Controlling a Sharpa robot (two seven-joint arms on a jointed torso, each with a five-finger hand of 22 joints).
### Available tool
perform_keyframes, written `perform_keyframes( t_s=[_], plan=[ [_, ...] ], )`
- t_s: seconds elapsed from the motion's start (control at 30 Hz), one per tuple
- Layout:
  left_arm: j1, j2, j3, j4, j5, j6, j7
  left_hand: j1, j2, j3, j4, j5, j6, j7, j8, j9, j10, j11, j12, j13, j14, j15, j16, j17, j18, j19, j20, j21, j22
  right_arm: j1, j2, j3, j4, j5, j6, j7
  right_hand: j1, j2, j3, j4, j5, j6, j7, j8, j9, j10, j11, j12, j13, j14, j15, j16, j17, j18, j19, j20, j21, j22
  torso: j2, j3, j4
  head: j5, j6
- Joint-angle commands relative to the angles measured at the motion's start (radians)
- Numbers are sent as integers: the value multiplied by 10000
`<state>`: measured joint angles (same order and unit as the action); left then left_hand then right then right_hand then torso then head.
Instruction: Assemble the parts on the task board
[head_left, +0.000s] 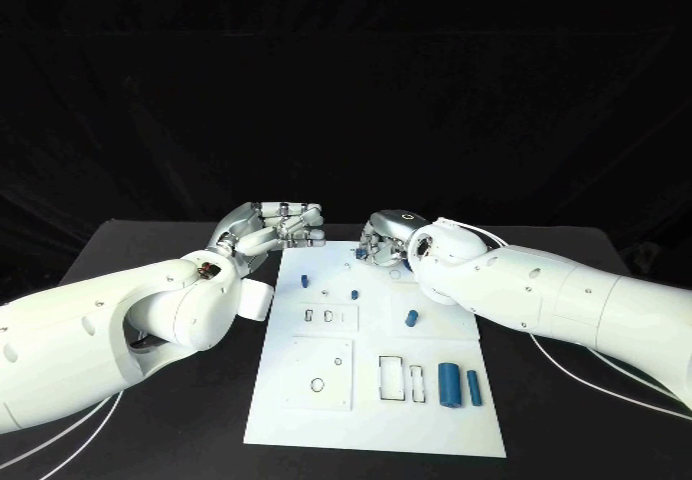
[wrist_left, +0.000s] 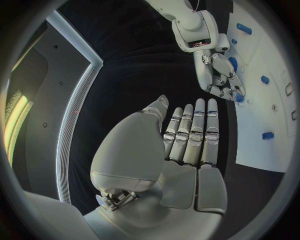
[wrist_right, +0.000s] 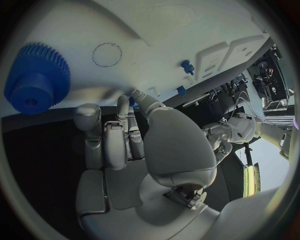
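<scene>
The white task board lies in the middle of the table. My right hand hovers over its far edge and pinches a small blue part between thumb and fingertips. Beside that hand a large blue gear stands on the board. My left hand is off the board's far left corner, open, its fingers straight and nothing in it. Small blue pegs stand in the board. A short blue piece lies mid-right, and two blue cylinders lie near the right edge.
Outlined recesses and a raised plate with a ring outline mark the board's near half. Black table surrounds the board. Both white forearms flank it, and cables trail on the right.
</scene>
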<state>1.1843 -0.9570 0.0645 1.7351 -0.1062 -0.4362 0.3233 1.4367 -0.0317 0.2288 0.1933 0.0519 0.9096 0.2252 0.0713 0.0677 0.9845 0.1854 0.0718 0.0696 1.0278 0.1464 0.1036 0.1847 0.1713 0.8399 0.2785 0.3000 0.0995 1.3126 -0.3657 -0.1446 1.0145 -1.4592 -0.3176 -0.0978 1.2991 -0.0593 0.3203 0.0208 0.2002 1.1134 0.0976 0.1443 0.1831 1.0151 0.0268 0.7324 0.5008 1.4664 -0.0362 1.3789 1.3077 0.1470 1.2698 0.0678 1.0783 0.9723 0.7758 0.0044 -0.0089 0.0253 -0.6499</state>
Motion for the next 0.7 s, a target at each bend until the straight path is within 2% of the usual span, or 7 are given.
perform_keyframes(
  t_s=[0.03, 0.7],
  plan=[
    [15, 9, 10, 8, 27, 185, 33, -68, -3, -20, 23, 4, -9, 112, -47, -11, -17, 41, -61, -15, -41, 22, -61, 12, 125, -98, 1, -54, -13, 6, -8, 1, 25, -115, -293, 16, -18, 38, 36, 42, 71, 74, -30, 50, 15, 17, -35, 48, 15, 584, -95, 49, 371, -190, 66, -21, 61, 20, 2, -3, 8, -10, 14],
    [19, 22, 10, 35, 27, 187, 28, -78, -8, -25, 25, 4, -17, 110, -50, -12, -24, 42, -63, -16, -40, 23, -68, 14, 125, -98, 1, -56, -16, 9, 228, 3, -175, -140, -192, -72, -132, -44, 17, 106, 117, 36, -24, 61, 23, 8, -36, 62, 47, 584, -102, 52, 372, -187, 53, -39, 27, 3, 4, -14, 17, 7, 33]
  ],
)
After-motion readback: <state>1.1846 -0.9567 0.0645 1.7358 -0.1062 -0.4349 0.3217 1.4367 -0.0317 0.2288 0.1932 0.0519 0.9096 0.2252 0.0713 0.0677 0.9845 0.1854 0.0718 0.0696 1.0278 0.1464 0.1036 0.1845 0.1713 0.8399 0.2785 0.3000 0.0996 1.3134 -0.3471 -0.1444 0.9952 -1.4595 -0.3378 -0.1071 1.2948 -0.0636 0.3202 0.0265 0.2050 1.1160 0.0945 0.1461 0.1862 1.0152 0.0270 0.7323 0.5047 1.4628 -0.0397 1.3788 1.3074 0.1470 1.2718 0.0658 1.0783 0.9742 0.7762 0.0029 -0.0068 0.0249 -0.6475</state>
